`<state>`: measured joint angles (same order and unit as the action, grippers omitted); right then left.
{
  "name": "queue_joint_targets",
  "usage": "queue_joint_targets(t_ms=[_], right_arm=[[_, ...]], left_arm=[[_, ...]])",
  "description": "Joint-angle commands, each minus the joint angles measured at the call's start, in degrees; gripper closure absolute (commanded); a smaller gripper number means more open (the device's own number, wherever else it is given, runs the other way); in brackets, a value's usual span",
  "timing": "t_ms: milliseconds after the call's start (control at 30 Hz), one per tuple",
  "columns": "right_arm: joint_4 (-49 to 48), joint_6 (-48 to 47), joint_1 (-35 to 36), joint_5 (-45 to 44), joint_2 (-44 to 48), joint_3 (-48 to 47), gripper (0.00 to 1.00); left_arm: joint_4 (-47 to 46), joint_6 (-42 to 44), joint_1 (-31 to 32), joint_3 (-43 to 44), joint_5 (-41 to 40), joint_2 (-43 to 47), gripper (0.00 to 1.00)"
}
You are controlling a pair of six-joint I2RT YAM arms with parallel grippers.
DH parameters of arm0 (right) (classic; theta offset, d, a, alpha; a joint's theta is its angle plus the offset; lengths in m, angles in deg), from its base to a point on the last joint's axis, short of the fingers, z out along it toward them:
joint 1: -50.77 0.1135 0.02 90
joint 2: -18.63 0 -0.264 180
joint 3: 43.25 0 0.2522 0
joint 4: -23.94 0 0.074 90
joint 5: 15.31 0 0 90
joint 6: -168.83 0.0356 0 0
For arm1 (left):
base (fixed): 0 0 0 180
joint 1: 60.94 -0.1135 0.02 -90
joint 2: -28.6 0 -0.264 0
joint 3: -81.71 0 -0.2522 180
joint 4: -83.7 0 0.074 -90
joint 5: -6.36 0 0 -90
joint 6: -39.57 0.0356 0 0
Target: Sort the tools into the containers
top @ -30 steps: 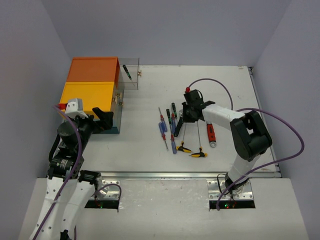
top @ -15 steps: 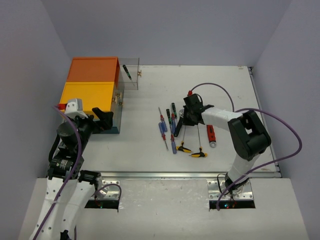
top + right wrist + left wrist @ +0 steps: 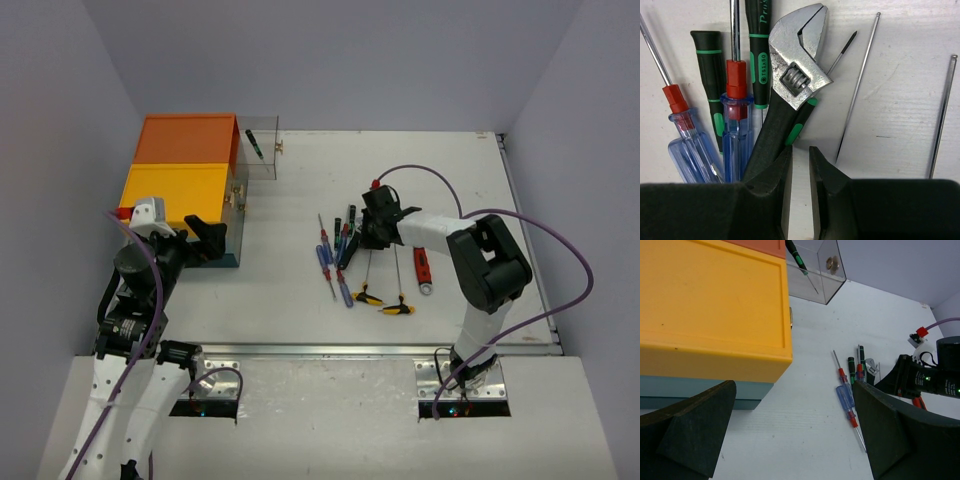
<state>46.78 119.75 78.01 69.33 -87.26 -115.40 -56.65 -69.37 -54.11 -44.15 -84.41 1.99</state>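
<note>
The containers [image 3: 185, 190] are a teal box unit with an orange top [image 3: 188, 139] and a yellow top [image 3: 710, 300]. Its clear drawer [image 3: 262, 150] is pulled out and holds a green screwdriver [image 3: 796, 257]. The tools lie mid-table: an adjustable wrench [image 3: 790, 85], blue-handled screwdrivers [image 3: 737, 135] and black-green screwdrivers [image 3: 759, 60]. My right gripper [image 3: 800, 152] sits low at the wrench's black handle, its jaws a narrow gap apart with bare table between them. My left gripper [image 3: 792, 390] hangs wide open beside the yellow box, holding nothing.
Two yellow T-handle hex keys [image 3: 385, 302] and a red-handled tool [image 3: 422, 268] lie right of the tool cluster. Their thin shafts [image 3: 857, 95] run beside the right gripper. The table's metal front rail [image 3: 380, 349] crosses near the arm bases.
My right gripper has come down a little, to the table top, and its forearm has swung with it. The left arm has not moved.
</note>
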Motion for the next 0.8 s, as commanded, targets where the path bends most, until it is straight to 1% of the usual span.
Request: queue_joint_targets(t_ms=[0, 467, 567, 767], right_arm=[[-2.5, 1.8, 0.6, 0.3, 0.7, -1.2, 0.79], [-5.5, 4.7, 0.7, 3.4, 1.4, -0.3, 0.78], [-5.9, 4.9, 0.7, 3.6, 1.6, -0.4, 0.78], [-4.4, 4.7, 0.7, 4.3, -2.1, -3.5, 0.77]], left_arm=[[-2.8, 0.1, 0.6, -0.1, 0.5, 0.2, 0.00], [-2.8, 0.2, 0.6, -0.1, 0.5, 0.2, 0.00], [-2.8, 0.2, 0.6, -0.1, 1.8, 0.2, 0.00], [-2.8, 0.2, 0.6, -0.1, 1.8, 0.3, 0.00]])
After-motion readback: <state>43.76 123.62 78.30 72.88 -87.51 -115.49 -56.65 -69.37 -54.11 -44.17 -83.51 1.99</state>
